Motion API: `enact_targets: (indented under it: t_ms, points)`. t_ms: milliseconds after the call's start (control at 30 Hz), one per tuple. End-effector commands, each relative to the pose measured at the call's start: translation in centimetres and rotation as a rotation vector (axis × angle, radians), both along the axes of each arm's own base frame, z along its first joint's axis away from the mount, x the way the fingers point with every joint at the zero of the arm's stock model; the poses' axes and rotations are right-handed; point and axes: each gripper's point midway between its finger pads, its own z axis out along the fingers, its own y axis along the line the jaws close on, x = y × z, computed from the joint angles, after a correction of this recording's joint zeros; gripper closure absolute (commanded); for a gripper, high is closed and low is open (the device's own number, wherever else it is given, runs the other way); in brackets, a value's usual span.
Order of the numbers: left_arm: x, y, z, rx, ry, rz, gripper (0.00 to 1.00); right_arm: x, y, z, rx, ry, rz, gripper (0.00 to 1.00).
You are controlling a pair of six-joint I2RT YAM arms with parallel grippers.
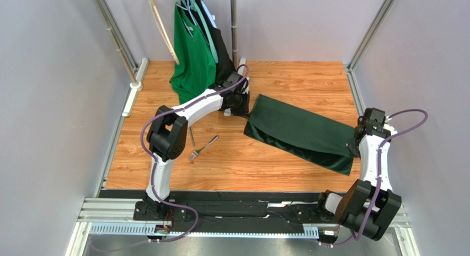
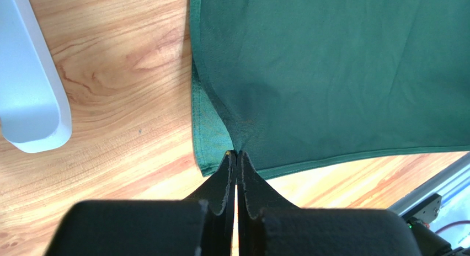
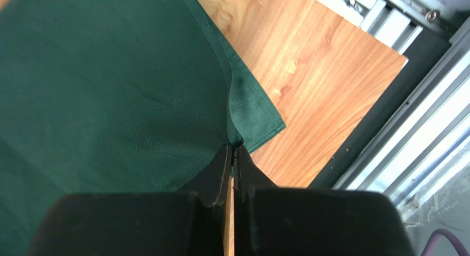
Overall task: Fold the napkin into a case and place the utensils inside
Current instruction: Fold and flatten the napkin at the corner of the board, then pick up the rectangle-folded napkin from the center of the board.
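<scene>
Left end effector (image 2: pixel 237 155) and right end effector (image 3: pixel 232 149) are clamped closed on opposite ends of the napkin (image 1: pixel 300 132).

napkin (image 1: pixel 300 132): dark green, folded double (long band), lying diagonal | fork (image 1: pixel 203 147): flat, well apart leftward

white links (image 1: pixel 193 106), black joints (image 1: pixel 168 137), purple cables (image 1: pixel 409 111)

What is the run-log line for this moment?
stage: napkin fold | left gripper: shut on napkin, left end | right gripper: shut on napkin, right end | fork: apart from napkin
</scene>
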Motion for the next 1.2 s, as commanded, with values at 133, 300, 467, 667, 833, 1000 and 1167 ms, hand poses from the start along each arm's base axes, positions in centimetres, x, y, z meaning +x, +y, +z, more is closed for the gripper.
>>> enact_targets:
  t_ms: [133,300,467,667,833,1000,1167]
  points:
    - [-0.3,-0.3,-0.7,-0.011,0.041,-0.001,1.0,0.2,-0.5,-2.1,-0.006,0.023,-0.028,1.0]
    - [-0.8,-0.6,-2.1,0.0,0.075,-0.014,1.0,-0.1,-0.3,-2.9,0.001,0.038,-0.038,1.0]
    - [-0.9,-0.5,-3.2,0.012,0.095,-0.013,1.0,-0.3,-0.6,-4.0,0.001,0.068,-0.051,1.0]
    - [-1.1,-0.5,-3.8,0.021,0.108,-0.013,1.0,-1.1,-1.0,-4.5,-0.018,0.1,-0.073,0.97]
    - [-1.9,0.2,-3.0,0.043,0.097,-0.03,0.87,-1.7,-1.1,-3.7,-0.03,0.121,-0.096,0.46]
    - [-3.3,0.4,0.5,0.024,0.038,-0.065,0.42,-1.6,-1.6,0.4,-0.102,0.0,-0.126,0.29]
    - [-4.8,0.1,2.1,0.021,0.027,-0.092,0.42,0.5,-1.4,1.0,-0.098,-0.059,-0.02,0.32]
